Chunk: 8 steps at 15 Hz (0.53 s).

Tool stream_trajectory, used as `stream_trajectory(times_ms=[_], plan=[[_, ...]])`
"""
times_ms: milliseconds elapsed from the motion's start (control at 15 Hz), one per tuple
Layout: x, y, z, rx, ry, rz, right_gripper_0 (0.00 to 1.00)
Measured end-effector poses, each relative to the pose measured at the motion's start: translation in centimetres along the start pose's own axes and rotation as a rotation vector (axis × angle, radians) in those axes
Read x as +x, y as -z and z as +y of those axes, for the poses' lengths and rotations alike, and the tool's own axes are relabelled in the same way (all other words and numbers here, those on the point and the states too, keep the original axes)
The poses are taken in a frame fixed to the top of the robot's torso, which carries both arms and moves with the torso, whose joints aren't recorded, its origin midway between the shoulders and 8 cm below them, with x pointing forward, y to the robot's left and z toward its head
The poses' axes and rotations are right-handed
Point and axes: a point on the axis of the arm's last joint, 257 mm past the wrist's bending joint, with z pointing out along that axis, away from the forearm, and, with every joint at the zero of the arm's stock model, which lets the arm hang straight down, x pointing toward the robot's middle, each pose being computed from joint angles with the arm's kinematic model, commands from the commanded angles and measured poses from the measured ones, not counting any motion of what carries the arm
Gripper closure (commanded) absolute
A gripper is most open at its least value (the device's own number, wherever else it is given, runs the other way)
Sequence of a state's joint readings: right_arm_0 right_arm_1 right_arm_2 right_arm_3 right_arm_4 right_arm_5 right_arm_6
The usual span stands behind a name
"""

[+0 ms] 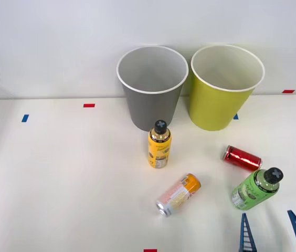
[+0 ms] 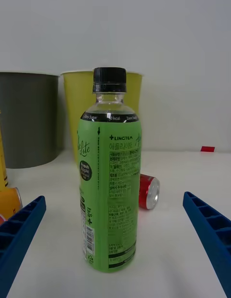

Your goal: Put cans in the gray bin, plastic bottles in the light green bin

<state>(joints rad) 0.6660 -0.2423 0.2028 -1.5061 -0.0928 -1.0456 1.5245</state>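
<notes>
Green-labelled bottle (image 1: 255,189) upright on the white bench (image 1: 59,184), right gripper (image 1: 275,231) just before it with fingers spread apart and empty, red can (image 1: 242,158) lying just behind the bottle, light green bin (image 1: 224,89) farther back beside the gray bin (image 1: 152,89).

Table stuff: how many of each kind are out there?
Cans: 2, red and orange
Bottles: 2, green and yellow
Bins: 2, gray and light green
Total: 6

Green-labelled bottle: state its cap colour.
Black, ribbed cap on the green-labelled bottle; clearest in the right wrist view.
</notes>
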Motion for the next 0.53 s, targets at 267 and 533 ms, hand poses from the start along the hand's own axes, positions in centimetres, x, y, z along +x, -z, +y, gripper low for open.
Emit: stream_trajectory(times_ms=[267, 533], plan=[[0.2, -3.9, 0.8, -0.023, 0.007, -0.027, 0.00], [-0.1, -6.8, 1.0, -0.026, 0.000, -0.051, 0.00]])
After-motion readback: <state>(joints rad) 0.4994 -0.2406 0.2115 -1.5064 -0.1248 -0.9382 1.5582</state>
